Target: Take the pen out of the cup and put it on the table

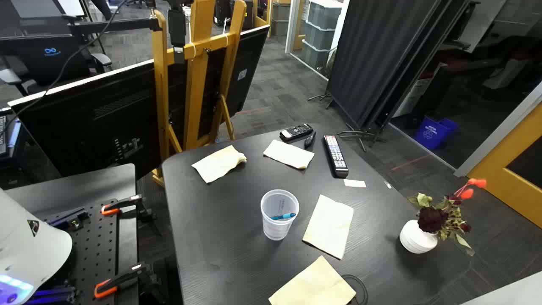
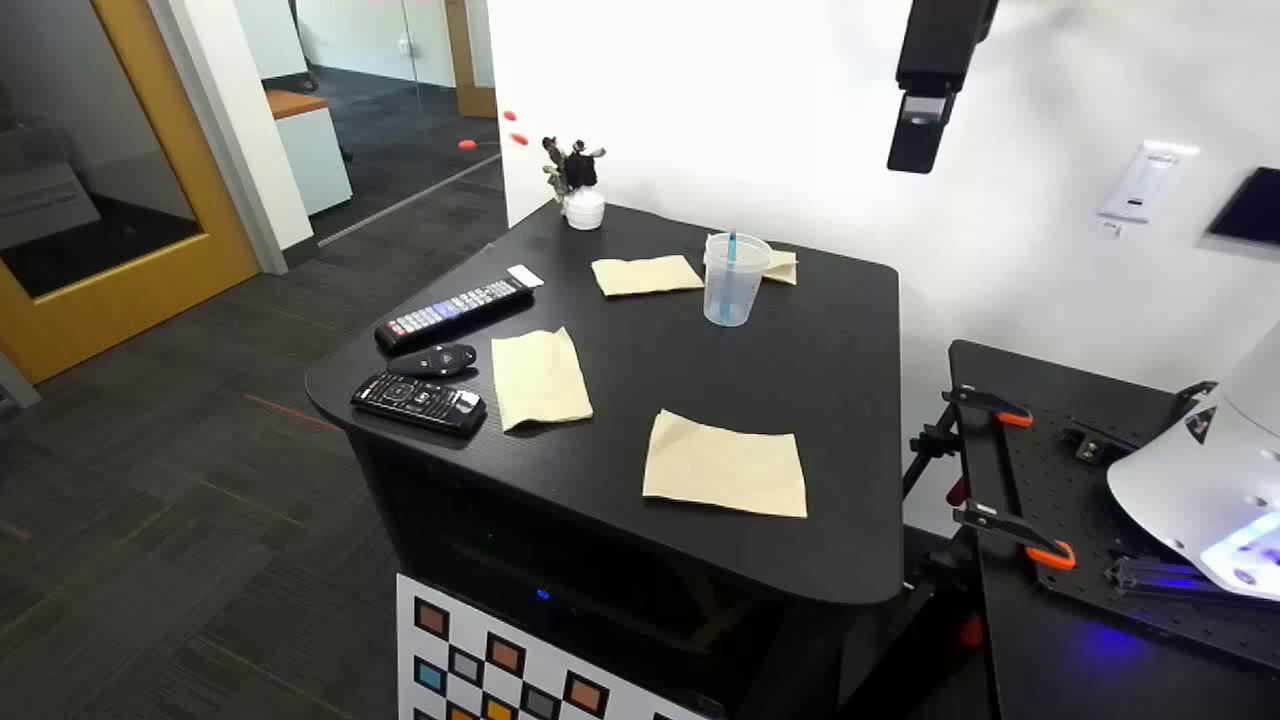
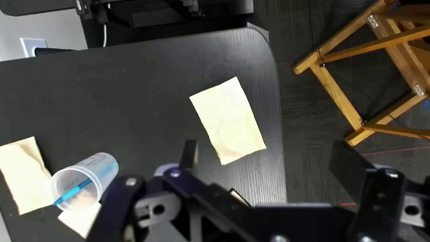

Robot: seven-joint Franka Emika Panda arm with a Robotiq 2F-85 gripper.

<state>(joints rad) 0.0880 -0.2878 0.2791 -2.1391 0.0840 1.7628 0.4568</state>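
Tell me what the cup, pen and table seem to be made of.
The cup looks like smooth, translucent plastic: the pen shows through its wall. The pen seems plastic too, its bright-blue barrel smooth-looking, though that's less certain. The table may be dark laminate: fine grain lines and a soft sheen show.

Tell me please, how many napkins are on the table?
4: one napkin beside the cup, another napkin by the black cable, a third napkin near a remote, a fourth napkin nearest the easel. Any stacked underneath would be hidden.
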